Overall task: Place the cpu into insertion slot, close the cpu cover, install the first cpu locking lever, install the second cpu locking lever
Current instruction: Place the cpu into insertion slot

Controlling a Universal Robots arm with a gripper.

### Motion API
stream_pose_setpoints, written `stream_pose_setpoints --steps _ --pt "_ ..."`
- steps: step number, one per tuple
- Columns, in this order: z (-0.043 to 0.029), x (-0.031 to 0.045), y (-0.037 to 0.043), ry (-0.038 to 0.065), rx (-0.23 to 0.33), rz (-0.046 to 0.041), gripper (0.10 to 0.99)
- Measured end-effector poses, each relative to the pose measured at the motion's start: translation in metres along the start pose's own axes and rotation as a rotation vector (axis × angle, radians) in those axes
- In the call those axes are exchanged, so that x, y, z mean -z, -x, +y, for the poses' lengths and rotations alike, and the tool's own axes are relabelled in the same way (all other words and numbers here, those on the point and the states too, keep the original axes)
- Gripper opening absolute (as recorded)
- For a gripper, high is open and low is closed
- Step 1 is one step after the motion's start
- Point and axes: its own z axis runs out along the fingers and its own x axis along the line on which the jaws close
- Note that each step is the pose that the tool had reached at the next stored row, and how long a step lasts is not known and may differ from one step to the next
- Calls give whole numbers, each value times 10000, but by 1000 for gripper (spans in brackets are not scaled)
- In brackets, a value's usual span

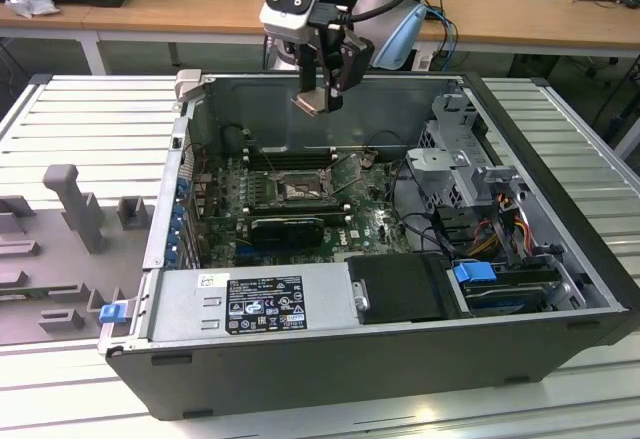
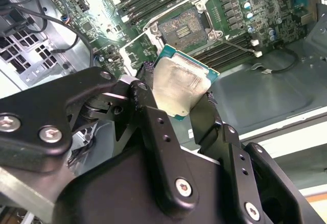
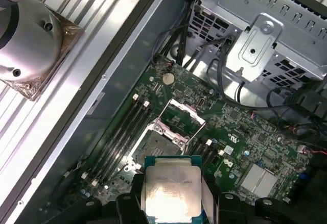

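Note:
My gripper (image 1: 322,87) hangs above the open computer case, shut on the cpu (image 1: 311,104). The cpu is a small square chip with a pale silver face, pinched by its edges between the black fingers (image 2: 148,113) in both wrist views. Its metal face (image 3: 170,192) is seen over the green motherboard (image 3: 240,132). Well below it lies the insertion slot (image 1: 298,191), a black square socket with a dark pin field (image 2: 182,26) and nothing in it. The cpu cover (image 3: 182,116), a silver frame plate, stands swung open beside the slot (image 3: 156,145).
Long black memory slots (image 3: 120,132) flank the socket. A silver drive cage (image 1: 462,164) with cables fills the case on the exterior view's right. A black shroud (image 1: 400,287) and a labelled metal box (image 1: 255,302) lie at the case front. A grey fixture tray (image 1: 60,249) sits outside.

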Motion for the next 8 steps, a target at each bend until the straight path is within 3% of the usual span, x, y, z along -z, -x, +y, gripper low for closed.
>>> stream_pose_setpoints --steps 8 --pt "0 -4 0 13 -748 -66 525"
